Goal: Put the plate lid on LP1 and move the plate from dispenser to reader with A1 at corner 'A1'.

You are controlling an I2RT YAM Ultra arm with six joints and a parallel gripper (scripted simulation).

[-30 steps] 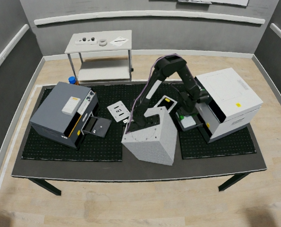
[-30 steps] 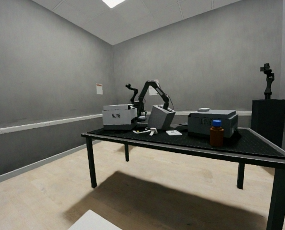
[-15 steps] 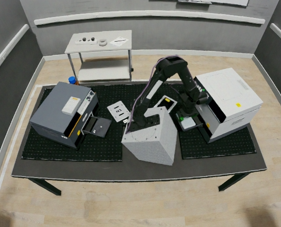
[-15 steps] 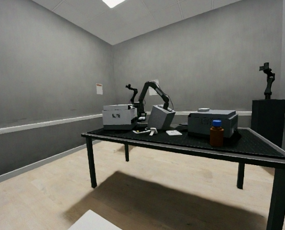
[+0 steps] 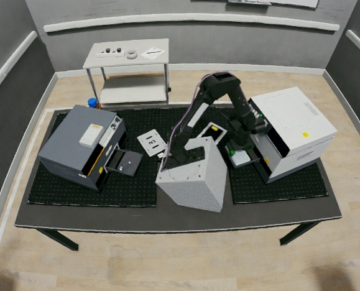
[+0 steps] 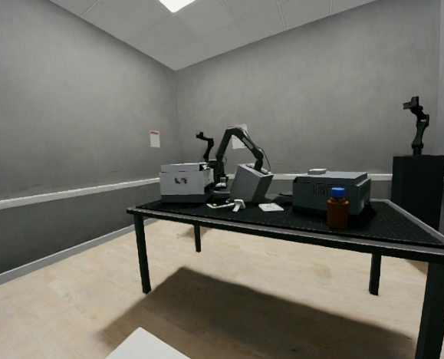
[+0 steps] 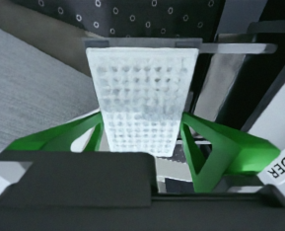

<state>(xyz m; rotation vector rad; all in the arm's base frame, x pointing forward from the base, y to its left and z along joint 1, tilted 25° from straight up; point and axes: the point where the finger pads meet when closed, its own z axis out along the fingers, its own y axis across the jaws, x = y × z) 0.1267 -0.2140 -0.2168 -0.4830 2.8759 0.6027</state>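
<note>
The white, many-welled plate (image 5: 240, 157) (image 7: 140, 81) is at the reader's stage (image 5: 255, 159), level as far as I can see. My gripper (image 5: 240, 150) (image 7: 141, 115) is shut on the plate, with a green finger against each long side. Whether the plate touches the stage or is seated is not clear, and its A1 corner cannot be read. The dispenser's stage (image 5: 132, 163) is bare. A pale frame (image 5: 222, 132) with a dark middle and a yellow tag lies behind the arm's base; I cannot make out its name or a lid there.
The white reader (image 5: 299, 122) stands close beside the gripper. The grey dispenser (image 5: 76, 134) is at the left, with the blue-capped bottle (image 5: 92, 102) (image 6: 337, 212) behind it. The N1 plate holder (image 5: 145, 139) (image 6: 273, 209) lies between the dispenser and the arm's pale base (image 5: 192, 188).
</note>
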